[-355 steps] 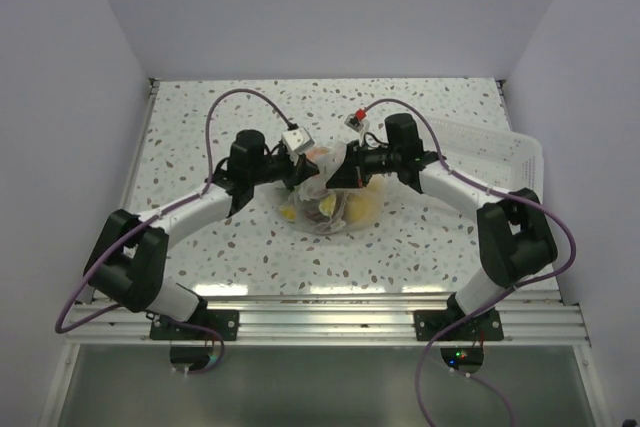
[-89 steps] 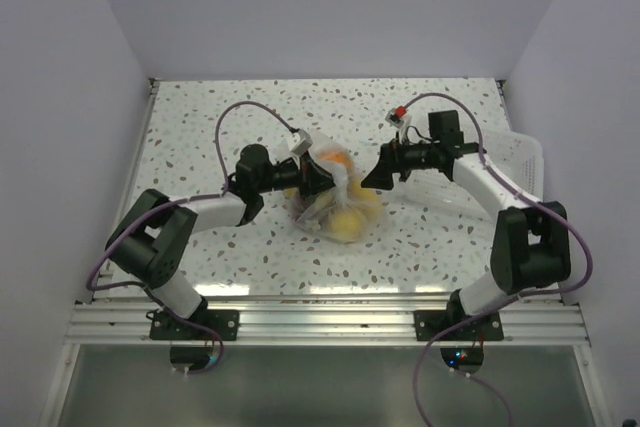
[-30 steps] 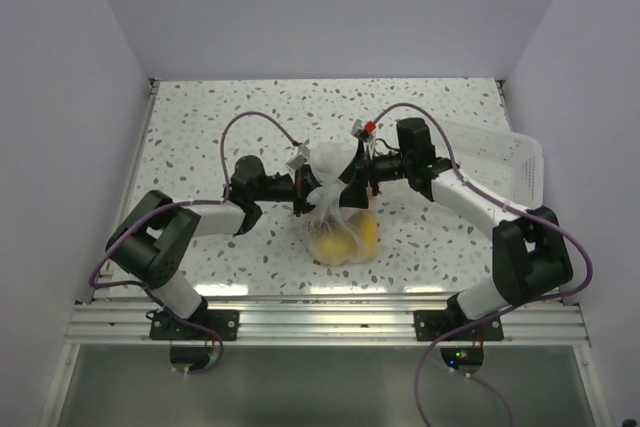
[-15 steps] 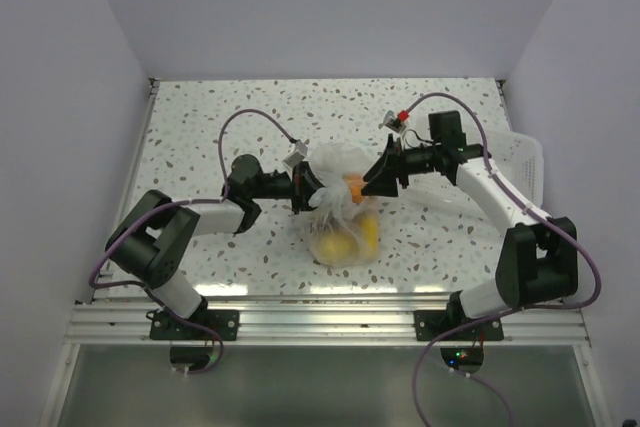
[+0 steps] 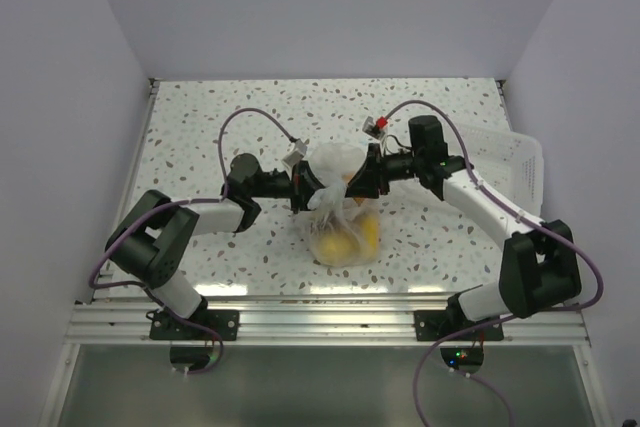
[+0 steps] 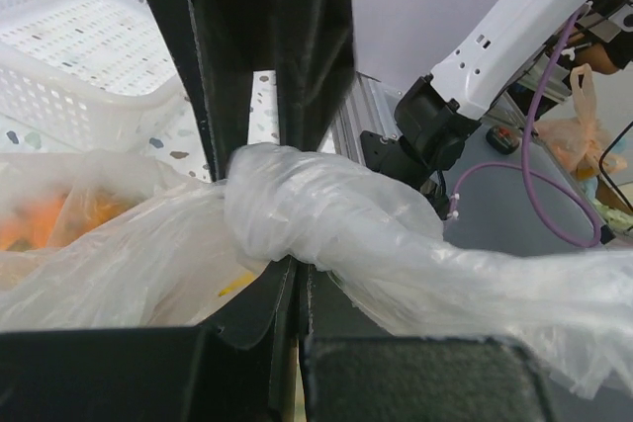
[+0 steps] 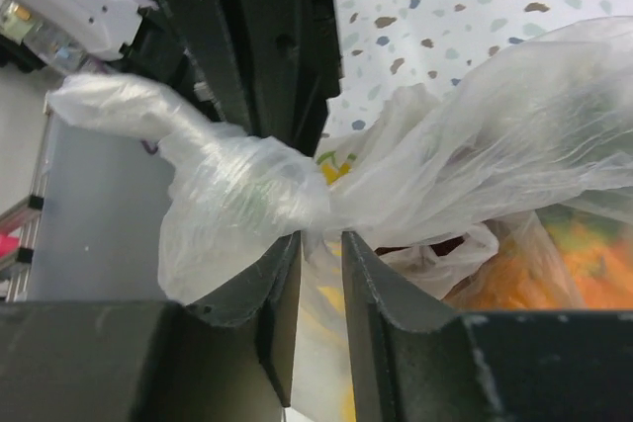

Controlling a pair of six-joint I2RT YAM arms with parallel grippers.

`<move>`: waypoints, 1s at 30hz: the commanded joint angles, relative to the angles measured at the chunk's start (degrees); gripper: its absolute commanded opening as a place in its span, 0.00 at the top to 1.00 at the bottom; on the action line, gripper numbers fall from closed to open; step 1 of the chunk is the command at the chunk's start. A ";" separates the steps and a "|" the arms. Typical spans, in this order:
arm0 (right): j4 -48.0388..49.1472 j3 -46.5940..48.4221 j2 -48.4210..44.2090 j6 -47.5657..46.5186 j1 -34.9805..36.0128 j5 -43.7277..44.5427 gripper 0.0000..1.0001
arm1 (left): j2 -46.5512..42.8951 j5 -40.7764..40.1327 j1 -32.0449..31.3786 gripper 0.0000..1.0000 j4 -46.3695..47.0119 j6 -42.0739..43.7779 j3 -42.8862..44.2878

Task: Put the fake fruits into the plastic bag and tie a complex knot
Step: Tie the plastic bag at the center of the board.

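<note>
table (image 5: 190,137): speckled terrazzo top seen from above; both arms reach in from the bottom corners of the frame and meet over its middle.
plastic bag (image 5: 338,219): clear and crinkled, at the centre of the overhead view. Its bulging body lies just below the two grippers, resting on the table as far as that view shows. Its top is gathered upward between them.
yellow fruits (image 5: 346,239): inside the bag, filling its lower part; how many cannot be counted through the film.
orange fruit (image 7: 559,269): also inside the bag, showing through the film at the lower right of the right wrist view.
knot (image 6: 282,207): a twisted whitish lump of film at the centre of the left wrist view, with a loose tail of film running off to the lower right.
left gripper (image 5: 306,193): comes at the bag's neck from the left. Its jaws are pressed together with only a hairline slit between them, pinching the plastic bag at the knot.
right gripper (image 5: 352,188): comes in from the right, its tips near the left gripper's. The jaws stand narrow with a slim gap, and bunched film sits at the far end of that gap. Whether they squeeze it cannot be told.
white slotted tray (image 5: 508,159): at the right edge of the overhead view, well apart from the bag, with the right arm crossing in front of it.
purple cables (image 5: 245,115): one loops above each arm.
</note>
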 commanded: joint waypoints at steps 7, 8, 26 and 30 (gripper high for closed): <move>14.21 1.14 0.64 9.49 -0.02 3.53 0.97 | -2.79 0.83 1.17 1.00 -2.74 4.33 0.27; 14.65 1.06 0.38 9.75 -0.02 2.90 0.97 | -2.53 0.57 1.26 1.00 -2.83 4.24 0.54; 10.77 0.97 1.61 4.21 1.39 22.75 1.00 | 2.49 -2.25 0.82 1.00 13.87 -12.20 3.10; 12.10 1.59 1.08 7.64 1.48 18.21 0.72 | 2.05 -3.30 0.73 1.00 12.03 -10.17 1.60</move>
